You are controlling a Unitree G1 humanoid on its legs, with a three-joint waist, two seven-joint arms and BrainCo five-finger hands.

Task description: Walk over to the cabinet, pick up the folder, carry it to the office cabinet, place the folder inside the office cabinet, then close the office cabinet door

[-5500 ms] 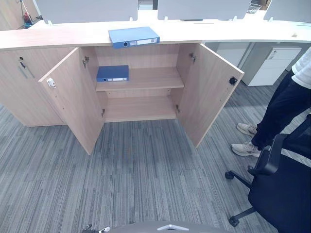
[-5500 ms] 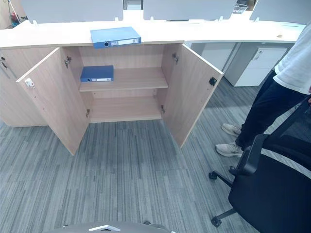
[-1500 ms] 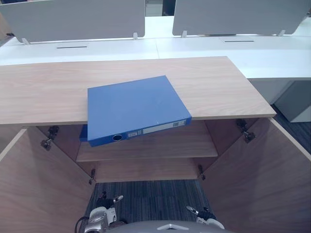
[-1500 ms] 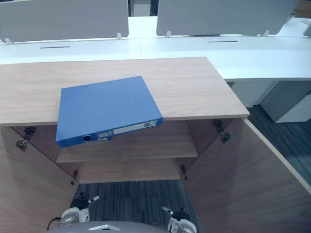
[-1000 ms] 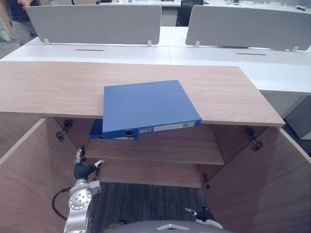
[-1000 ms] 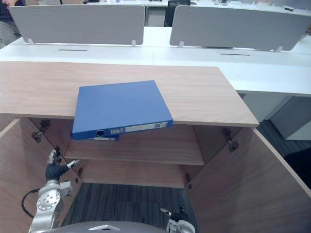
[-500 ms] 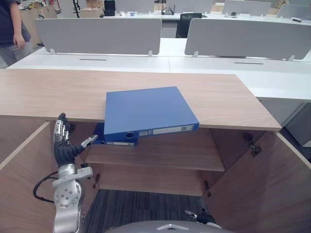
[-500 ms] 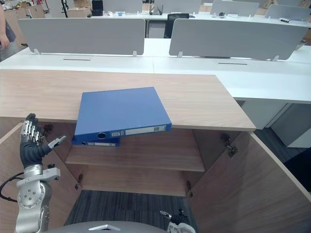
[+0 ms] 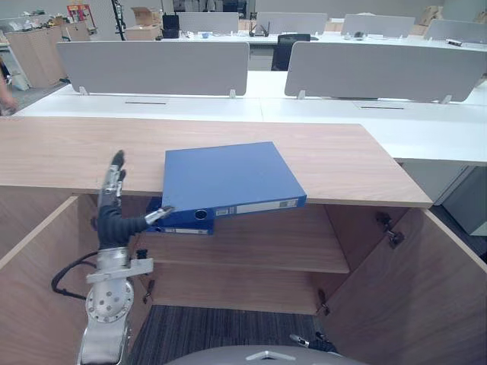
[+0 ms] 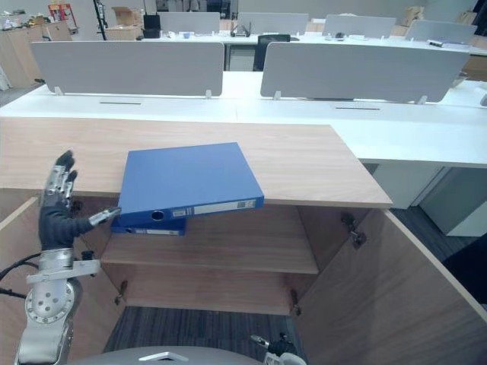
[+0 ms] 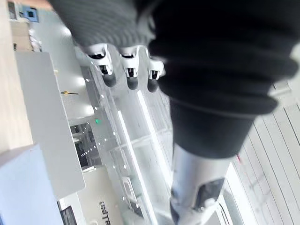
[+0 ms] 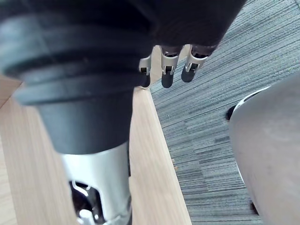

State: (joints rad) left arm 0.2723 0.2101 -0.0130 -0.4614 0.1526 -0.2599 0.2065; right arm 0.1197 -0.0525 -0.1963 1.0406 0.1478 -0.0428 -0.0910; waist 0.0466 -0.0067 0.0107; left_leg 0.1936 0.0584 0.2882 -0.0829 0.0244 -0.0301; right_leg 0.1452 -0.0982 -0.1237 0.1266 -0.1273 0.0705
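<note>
Blue lever-arch folder (image 9: 228,179) – the task's thing – lies flat on the light wooden cabinet top (image 9: 61,152), turned a little askew, its labelled spine jutting out past the front edge above the open cabinet. Neither hand holds it. A second blue folder (image 10: 148,226) lies on the wooden inner shelf (image 9: 251,243), at the shelf's left end, directly under the overhanging one.

Both wooden cabinet doors stand wide open, the left door (image 9: 38,289) and the right door (image 9: 411,289) swinging out toward the robot.

The left hand (image 9: 114,220) is raised in front of the cabinet's left side, fingers straight and pointing up, close together, with the thumb stretched sideways toward the near left corner of the top folder. The thumb tip is just beside that corner; whether it touches cannot be told.

The right hand (image 12: 166,65) hangs low beside the edge of the right door – fingers relaxed and holding nothing, over grey striped carpet (image 12: 220,108).

Behind the cabinet run white desks (image 9: 304,106) with grey divider panels (image 9: 152,65).
</note>
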